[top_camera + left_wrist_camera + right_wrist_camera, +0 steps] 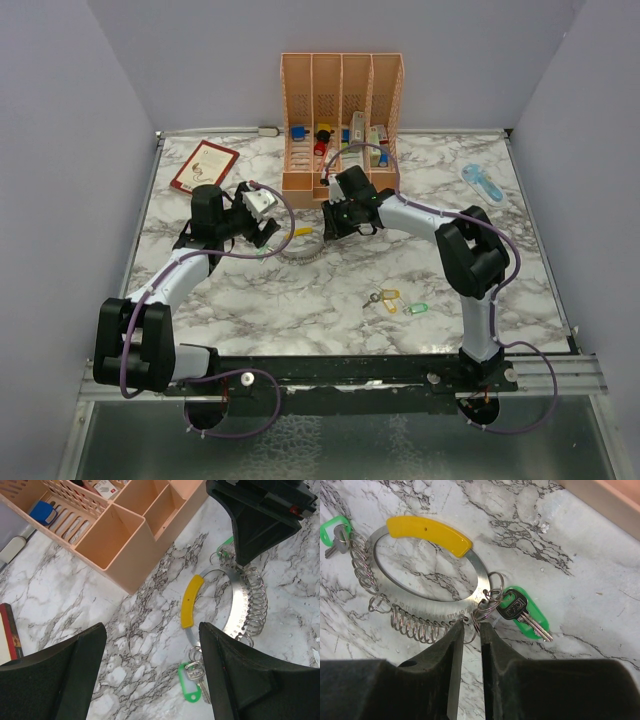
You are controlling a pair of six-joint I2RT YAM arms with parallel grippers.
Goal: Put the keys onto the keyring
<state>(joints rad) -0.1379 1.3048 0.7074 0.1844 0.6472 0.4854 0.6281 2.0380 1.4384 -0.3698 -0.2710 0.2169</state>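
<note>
The keyring, a flat silver loop with a yellow grip and several small wire rings, lies on the marble table between both arms. One green-headed key hangs on it by my right gripper. Another green key hangs at its far side. My right gripper is part open around a small ring at the loop's edge. My left gripper is open above the table, with a hung green key beside its right finger. Loose yellow and green keys lie nearer the front.
A peach slotted organizer with small blocks stands right behind the grippers, its corner close in the left wrist view. A red book lies back left and a blue tool back right.
</note>
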